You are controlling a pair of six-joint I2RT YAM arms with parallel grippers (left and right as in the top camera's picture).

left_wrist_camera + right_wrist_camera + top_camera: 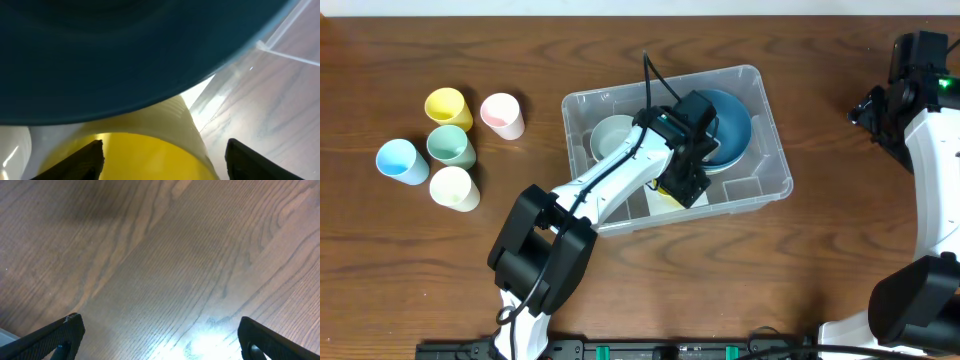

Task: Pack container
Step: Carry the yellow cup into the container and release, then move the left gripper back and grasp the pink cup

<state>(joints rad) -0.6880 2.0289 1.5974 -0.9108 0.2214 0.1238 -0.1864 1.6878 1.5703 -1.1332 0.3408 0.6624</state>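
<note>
Yellow plastic fills the bottom of the left wrist view: a yellow cup sits between the parted jaws of the left gripper. A sliver of daylight shows at the right-hand finger, so I judge the cup is straddled rather than clamped.

Just beyond it the blue bowl looms over the cup's far side, its rim touching or nearly so. There lies the first risk. If the fingers rise at a tilt they could drag the cup and tip it against the bowl, or catch the bowl's lip and lift it.

The container lies a little toward three o'clock of the table's centre. The cup stands at its six o'clock wall, the blue bowl fills its two o'clock corner, and a white bowl sits at its ten o'clock. It is light, clear plastic, so a sideways nudge from the wrist would likely slide it.

Five loose cups wait close together at the container's nine o'clock, and room for them looks tight.

Farthest off, at three o'clock, the right gripper hangs spread wide over bare table, holding nothing.
</note>
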